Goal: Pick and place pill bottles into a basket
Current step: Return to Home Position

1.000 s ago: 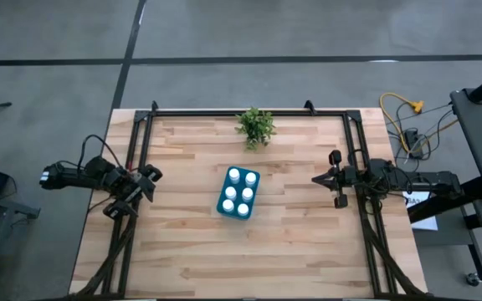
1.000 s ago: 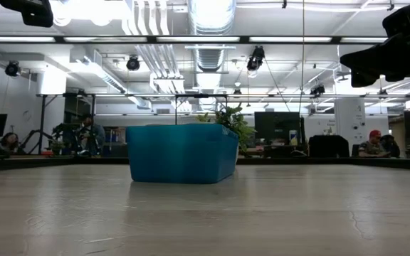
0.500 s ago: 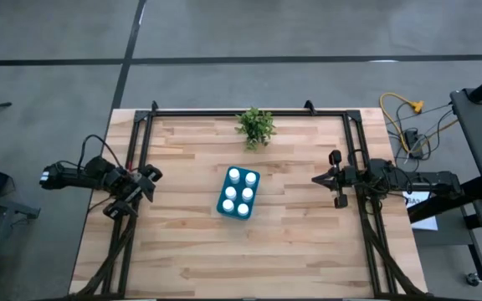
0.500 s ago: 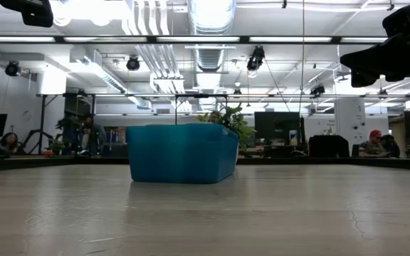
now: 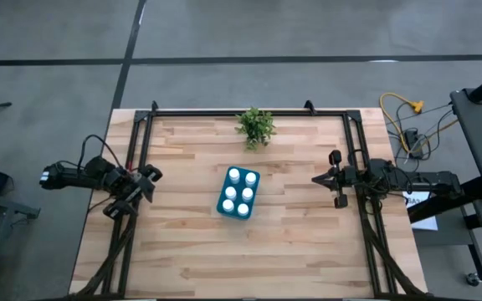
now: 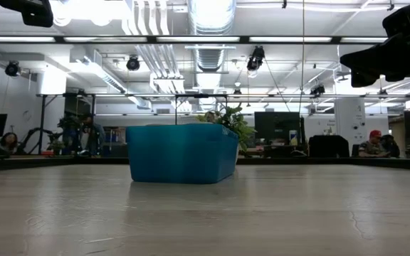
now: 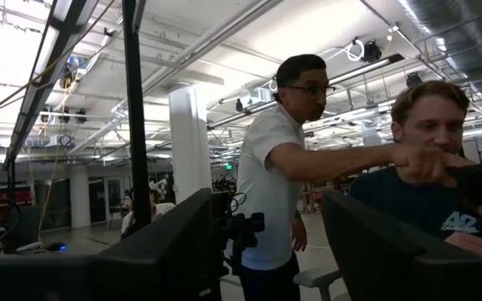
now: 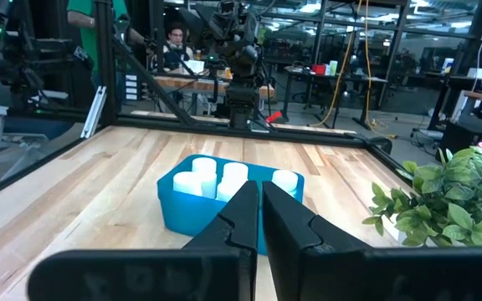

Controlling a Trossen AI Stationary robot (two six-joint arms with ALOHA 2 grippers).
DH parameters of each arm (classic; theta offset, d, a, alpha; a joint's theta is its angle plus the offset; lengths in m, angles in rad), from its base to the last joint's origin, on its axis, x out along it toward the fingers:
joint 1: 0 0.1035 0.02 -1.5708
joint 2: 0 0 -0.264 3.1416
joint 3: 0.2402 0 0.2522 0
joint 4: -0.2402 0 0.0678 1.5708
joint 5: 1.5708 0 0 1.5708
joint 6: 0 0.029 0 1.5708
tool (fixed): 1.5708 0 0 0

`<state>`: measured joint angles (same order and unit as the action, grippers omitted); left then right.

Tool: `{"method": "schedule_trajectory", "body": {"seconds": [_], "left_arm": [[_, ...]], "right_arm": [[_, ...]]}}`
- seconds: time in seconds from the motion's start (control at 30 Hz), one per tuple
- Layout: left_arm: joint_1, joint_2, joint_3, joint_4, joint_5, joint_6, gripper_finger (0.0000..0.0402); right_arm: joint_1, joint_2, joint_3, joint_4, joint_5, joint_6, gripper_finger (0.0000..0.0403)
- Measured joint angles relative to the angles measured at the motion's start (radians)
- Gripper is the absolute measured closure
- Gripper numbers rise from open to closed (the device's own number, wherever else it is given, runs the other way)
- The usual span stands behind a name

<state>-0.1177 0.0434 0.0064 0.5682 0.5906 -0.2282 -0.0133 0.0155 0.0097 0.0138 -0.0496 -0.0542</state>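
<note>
Six pill bottles (image 5: 246, 194) stand in the basket (image 6: 180, 153) at frame centre, midway between the released left gripper (image 5: 147, 186) and the clenched, empty right gripper (image 8: 256, 196).

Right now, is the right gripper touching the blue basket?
Apart. The high view shows the right gripper near the right edge of the table, with a wide stretch of bare wood between its fingertips and the basket.

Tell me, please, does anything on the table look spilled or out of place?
Nothing stands out. All six small white pill bottles stand upright inside the teal-blue rectangular basket. The green potted plant is upright; the left gripper and right gripper wait at opposite sides of the wooden table.
</note>
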Motion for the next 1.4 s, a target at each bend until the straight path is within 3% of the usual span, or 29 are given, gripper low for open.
{"method": "schedule_trajectory", "body": {"seconds": [0.27, 0.47, 0.8, 1.13, 1.3, 1.4], "left_arm": [[0.000, -0.002, 0.000, 0.000, 0.001, 0.000, 0.0277], [0.000, -0.002, 0.000, 0.000, 0.001, 0.007, 0.0315], [0.000, -0.003, 0.000, 0.000, 0.001, 0.006, 0.0358], [0.000, -0.002, 0.000, 0.000, 0.001, 0.006, 0.0364], [0.000, -0.002, 0.000, 0.000, 0.001, 0.007, 0.0395], [0.000, -0.003, 0.000, 0.000, 0.001, 0.006, 0.0392]], "right_arm": [[0.000, 0.000, 0.000, 0.000, 0.000, 0.001, 0.0394], [0.000, 0.000, 0.000, 0.000, 0.000, -0.001, 0.0394], [0.000, 0.000, 0.000, 0.000, 0.000, -0.001, 0.0394], [0.000, 0.000, 0.000, 0.000, 0.000, -0.001, 0.0394], [0.000, 0.000, 0.000, 0.000, 0.000, 0.000, 0.0394], [0.000, 0.000, 0.000, 0.000, 0.000, -0.001, 0.0394]]}}
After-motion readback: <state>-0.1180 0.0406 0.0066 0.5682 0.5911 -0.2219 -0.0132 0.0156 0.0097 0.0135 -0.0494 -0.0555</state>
